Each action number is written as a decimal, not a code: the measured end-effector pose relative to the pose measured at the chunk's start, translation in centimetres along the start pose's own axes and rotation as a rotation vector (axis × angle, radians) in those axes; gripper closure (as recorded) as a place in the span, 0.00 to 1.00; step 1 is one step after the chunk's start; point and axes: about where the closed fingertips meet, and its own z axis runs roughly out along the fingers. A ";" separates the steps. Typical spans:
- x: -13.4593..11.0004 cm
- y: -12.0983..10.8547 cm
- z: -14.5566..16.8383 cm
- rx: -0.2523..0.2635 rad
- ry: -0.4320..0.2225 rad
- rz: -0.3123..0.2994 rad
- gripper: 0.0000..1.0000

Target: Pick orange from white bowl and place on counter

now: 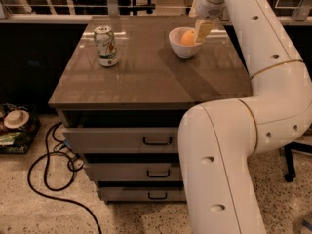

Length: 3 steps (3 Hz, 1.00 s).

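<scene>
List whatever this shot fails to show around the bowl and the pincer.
- Camera view: the pincer hangs at the white bowl's right rim. Its own body hides whether it touches the orange.
- Orange: the bowl wall hides the lower part, the pincer hides the right side.
- Drawers: the arm covers the right ends.
- Can: the label is too small to read.

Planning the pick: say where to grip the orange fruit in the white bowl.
Grip the small round orange fruit across its upper half, from above: the glossy white bowl's deep sides likely block side approaches. The gripper hangs at the bowl's rim, beside it.
</scene>
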 end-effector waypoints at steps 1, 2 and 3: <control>0.1 -0.3 -0.8 0.009 0.018 -0.021 0.33; 0.0 -0.8 -2.1 0.023 0.035 -0.048 0.33; 0.2 -0.7 -3.2 0.022 0.049 -0.061 0.34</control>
